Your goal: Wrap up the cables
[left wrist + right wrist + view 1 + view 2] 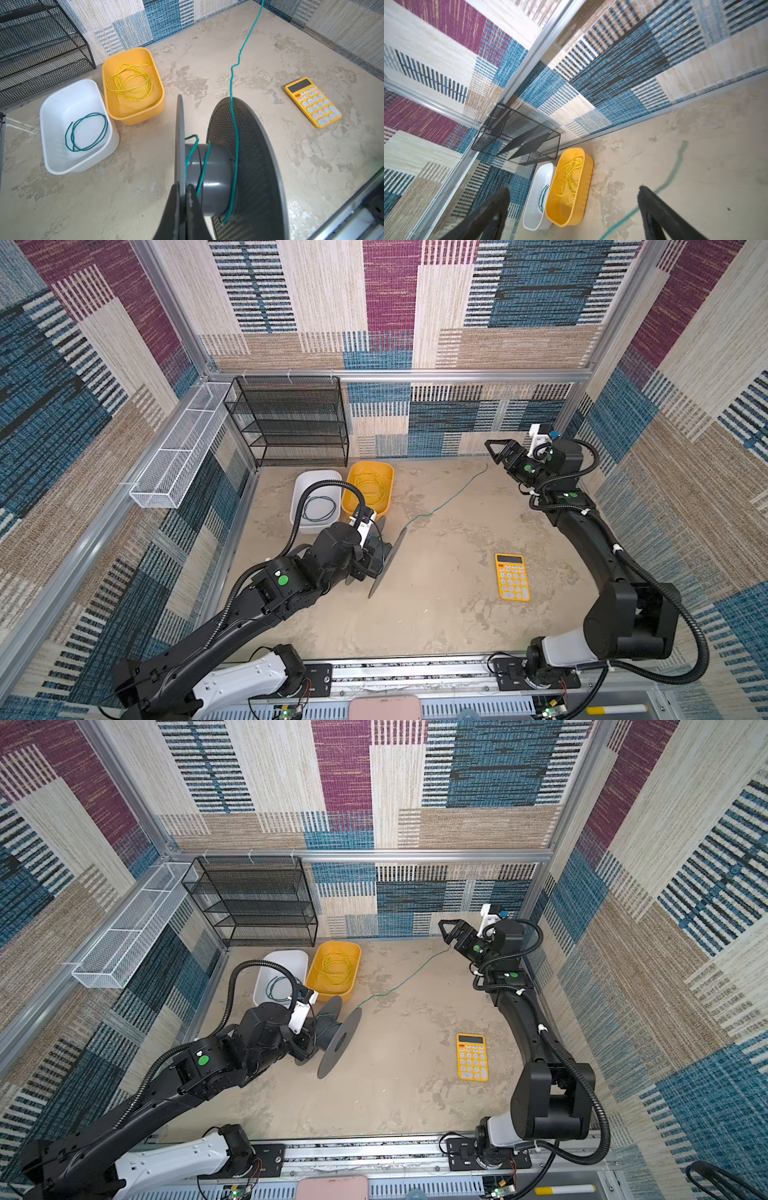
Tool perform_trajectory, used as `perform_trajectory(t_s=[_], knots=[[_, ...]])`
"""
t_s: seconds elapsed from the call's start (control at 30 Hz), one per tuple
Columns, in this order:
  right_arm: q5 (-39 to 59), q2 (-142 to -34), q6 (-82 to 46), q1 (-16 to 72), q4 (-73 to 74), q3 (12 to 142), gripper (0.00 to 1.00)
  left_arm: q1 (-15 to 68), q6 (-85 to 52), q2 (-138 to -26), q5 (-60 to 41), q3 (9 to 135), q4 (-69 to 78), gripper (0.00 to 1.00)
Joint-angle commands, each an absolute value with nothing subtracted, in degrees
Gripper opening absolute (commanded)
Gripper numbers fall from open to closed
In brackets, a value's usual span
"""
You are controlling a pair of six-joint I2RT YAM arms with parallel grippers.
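Teal cable (457, 491) loose in the air above table (436, 614), beneath wide-spread right gripper (492, 452)

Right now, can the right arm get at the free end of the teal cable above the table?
Probably yes: the open right gripper hovers near the free end of the teal cable, with nothing standing between them.

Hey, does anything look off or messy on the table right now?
The teal cable is wound only loosely on the gray spool the left gripper clamps: a kinked loop sticks out at the hub, and the rest reaches out through the air above the table, not held by the open right gripper.
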State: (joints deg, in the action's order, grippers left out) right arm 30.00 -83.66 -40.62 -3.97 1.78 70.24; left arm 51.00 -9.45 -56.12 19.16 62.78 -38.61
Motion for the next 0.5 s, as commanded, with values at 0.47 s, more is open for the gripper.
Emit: perform_trajectory(t_s=[0.47], knots=[[39.0, -98.4, -51.1, -4.9, 11.0, 73.1, 0.83, 50.9, -8.8, -55.1, 17.6, 63.3, -36.8, 0.00]])
